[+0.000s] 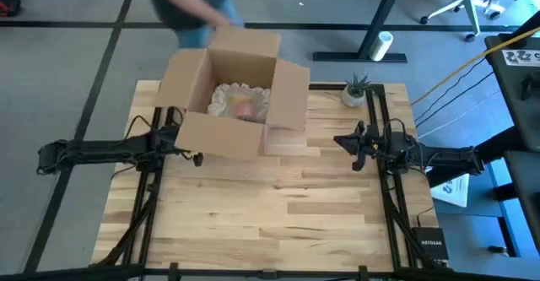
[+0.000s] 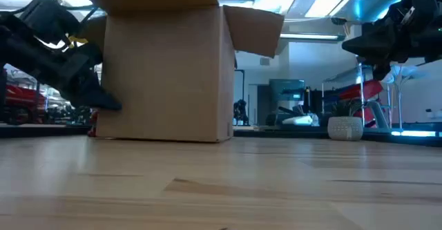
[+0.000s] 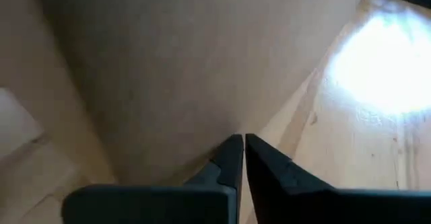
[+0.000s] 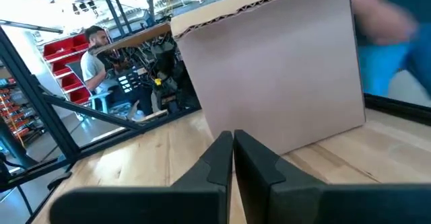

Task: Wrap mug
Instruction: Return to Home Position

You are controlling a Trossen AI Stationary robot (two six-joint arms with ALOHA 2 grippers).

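An open cardboard box stands on the far left half of the wooden table. Crumpled white paper with a pinkish thing lies inside it. I cannot make out the mug itself. My left gripper is shut and low, at the box's near left corner. Its fingertips point at the box wall close above the table. My right gripper is shut with nothing in it. It hangs above the table to the right of the box, pointing toward it. My left gripper's shut fingertips stand right at the foot of the box's outer wall, slanting down from the table's left. I cannot tell whether they touch the cardboard.
A person stands beyond the table's far edge behind the box. A small potted plant stands at the far right corner. The table's near half is bare wood. A dark device sits by the near right corner.
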